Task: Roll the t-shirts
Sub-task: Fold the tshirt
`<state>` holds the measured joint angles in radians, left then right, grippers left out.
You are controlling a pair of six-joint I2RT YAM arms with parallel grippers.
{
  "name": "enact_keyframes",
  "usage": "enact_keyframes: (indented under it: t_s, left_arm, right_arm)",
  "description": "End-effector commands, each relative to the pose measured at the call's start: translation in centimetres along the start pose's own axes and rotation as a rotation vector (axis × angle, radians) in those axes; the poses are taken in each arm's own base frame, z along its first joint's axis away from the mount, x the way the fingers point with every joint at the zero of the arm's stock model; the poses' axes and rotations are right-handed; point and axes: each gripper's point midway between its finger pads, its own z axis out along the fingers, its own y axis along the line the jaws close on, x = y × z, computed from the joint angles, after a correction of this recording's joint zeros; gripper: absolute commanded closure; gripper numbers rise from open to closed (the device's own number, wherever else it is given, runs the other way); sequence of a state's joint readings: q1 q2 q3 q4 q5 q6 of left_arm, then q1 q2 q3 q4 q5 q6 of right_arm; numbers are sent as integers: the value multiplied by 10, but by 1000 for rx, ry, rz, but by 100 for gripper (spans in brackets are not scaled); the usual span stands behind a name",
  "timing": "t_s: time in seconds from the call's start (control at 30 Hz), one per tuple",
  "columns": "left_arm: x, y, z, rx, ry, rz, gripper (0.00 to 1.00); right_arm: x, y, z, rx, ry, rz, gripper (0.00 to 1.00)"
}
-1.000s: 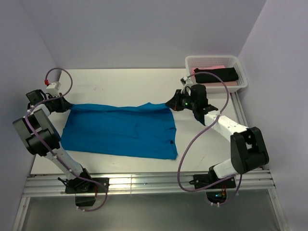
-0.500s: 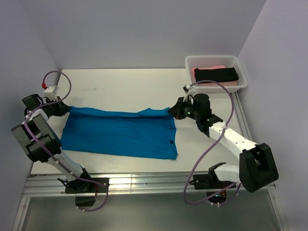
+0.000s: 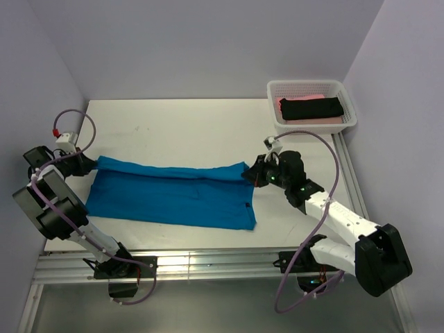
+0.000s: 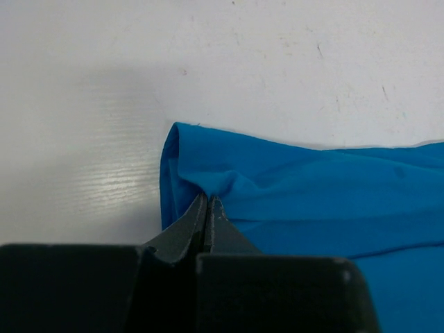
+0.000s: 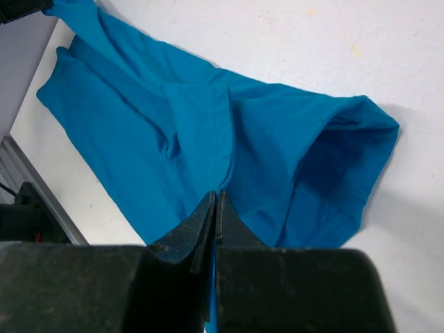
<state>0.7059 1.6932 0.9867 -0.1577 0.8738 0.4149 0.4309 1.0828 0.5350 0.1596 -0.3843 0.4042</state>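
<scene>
A bright blue t-shirt (image 3: 173, 194) lies spread across the table, its far edge lifted and folded toward the near side. My left gripper (image 3: 89, 163) is shut on that edge's left corner; the left wrist view shows the blue cloth (image 4: 298, 187) pinched at the gripper's (image 4: 208, 198) tips. My right gripper (image 3: 248, 175) is shut on the right corner, and in the right wrist view the blue cloth (image 5: 173, 118) bunches at the gripper's (image 5: 217, 194) tips. A black t-shirt (image 3: 312, 107) lies on a pink one (image 3: 326, 119) in the basket.
The white mesh basket (image 3: 346, 94) stands at the table's far right corner. Bare white table (image 3: 187, 132) stretches beyond the shirt. Purple walls close in on the left, back and right. The table's metal front rail (image 3: 208, 263) runs along the near edge.
Both grippers have carried the shirt's far edge toward the near side, narrowing the blue cloth. The right arm swung nearer and to the right and the left wrist shifted left.
</scene>
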Motion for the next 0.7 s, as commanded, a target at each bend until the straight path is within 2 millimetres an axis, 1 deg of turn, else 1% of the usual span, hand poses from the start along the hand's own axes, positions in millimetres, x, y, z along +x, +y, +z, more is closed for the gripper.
enact_keyframes:
  t_s: [0.0, 0.17, 0.33, 0.47, 0.67]
  left_arm:
    - [-2, -1, -6, 42, -25, 30, 100]
    - [6, -1, -8, 58, -14, 21, 100]
    - [14, -6, -9, 70, 1, 36, 100]
    - [20, -3, -9, 57, 15, 39, 100]
    - [23, -4, -8, 65, 25, 40, 100]
  right_arm:
    - [-1, 6, -4, -1, -33, 2, 100]
    - [8, 10, -8, 2, -31, 4, 100]
    - [10, 13, -14, 1, -37, 6, 100]
    - [21, 12, -17, 5, -18, 12, 100]
    - [26, 15, -22, -4, -24, 27, 100]
